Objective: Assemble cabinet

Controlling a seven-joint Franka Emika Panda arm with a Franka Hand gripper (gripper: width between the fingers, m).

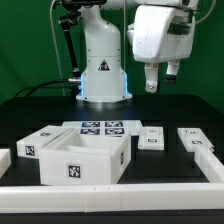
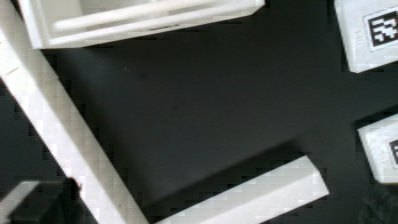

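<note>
Near the front edge of the black bench [image 1: 165, 166], toward the corner at the exterior view's left, stands the white plastic open-box cabinet shell [image 1: 85, 160]. Farther back, two small white tagged drawer blocks [image 1: 152, 138] lie toward the right edge, beside the marker board [image 1: 100, 128]. The gripper [image 1: 160, 80] hangs high above, fingers spread, holding nothing. I judge no part is picked yet; next it must descend on a block.

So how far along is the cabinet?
Done: nothing looks joined. The open-box shell stands alone, with a small part and a longer part lying loose at the exterior view's right. In hand: nothing, the gripper hangs empty above the table. Left: all of the joining.
</note>
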